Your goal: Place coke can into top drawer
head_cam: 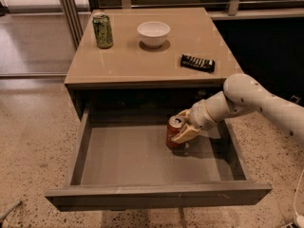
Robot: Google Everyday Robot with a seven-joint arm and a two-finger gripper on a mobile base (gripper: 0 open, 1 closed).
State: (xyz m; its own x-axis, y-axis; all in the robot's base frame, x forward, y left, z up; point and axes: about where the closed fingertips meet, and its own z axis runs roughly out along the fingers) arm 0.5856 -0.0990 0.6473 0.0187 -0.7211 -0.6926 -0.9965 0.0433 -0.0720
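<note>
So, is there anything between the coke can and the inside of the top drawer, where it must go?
No, nothing visible. The gripper is letting go of the coke can, which stands upright inside the open top drawer, right of its middle, at or just above the floor.

Single camera, high in front of the cabinet (142, 65), looks down and back (fairly near); open drawer (156, 194) fills lower frame, gripper (180, 127) inside at right, letting go of the coke can (172, 133).

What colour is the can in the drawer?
Red, silver top: coke can, being let go by the gripper inside the top drawer. Camera view.
</note>
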